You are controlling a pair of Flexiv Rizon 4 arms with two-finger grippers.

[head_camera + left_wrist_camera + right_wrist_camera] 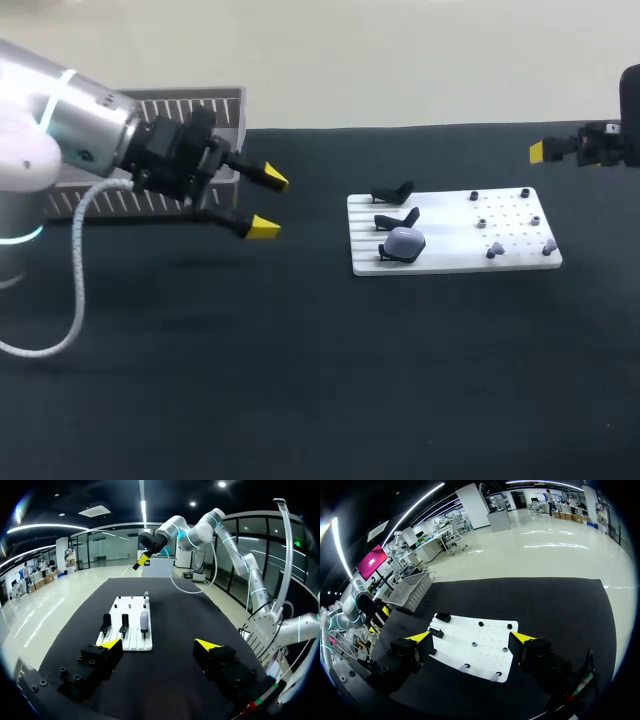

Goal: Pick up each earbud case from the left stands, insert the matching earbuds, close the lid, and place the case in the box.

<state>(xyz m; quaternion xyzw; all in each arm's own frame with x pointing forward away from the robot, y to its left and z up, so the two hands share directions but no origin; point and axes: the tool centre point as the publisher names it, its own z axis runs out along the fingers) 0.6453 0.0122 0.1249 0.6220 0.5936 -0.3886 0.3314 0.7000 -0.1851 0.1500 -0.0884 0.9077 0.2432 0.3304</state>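
A white board lies right of the table's middle. On its left side stand two bare black stands and a third that carries a grey earbud case with its lid down. Two small grey earbuds sit on pegs on its right side. My left gripper hangs open to the left of the board, holding nothing. At the far right edge my right gripper hovers high, also open and holding nothing. From the left wrist the case lies ahead of the open gripper. The right wrist's open gripper looks down on the board.
A grey slatted box stands at the back left behind my left arm; it also shows beyond the board in the right wrist view as the box. A white cable droops from the left arm to the black tabletop.
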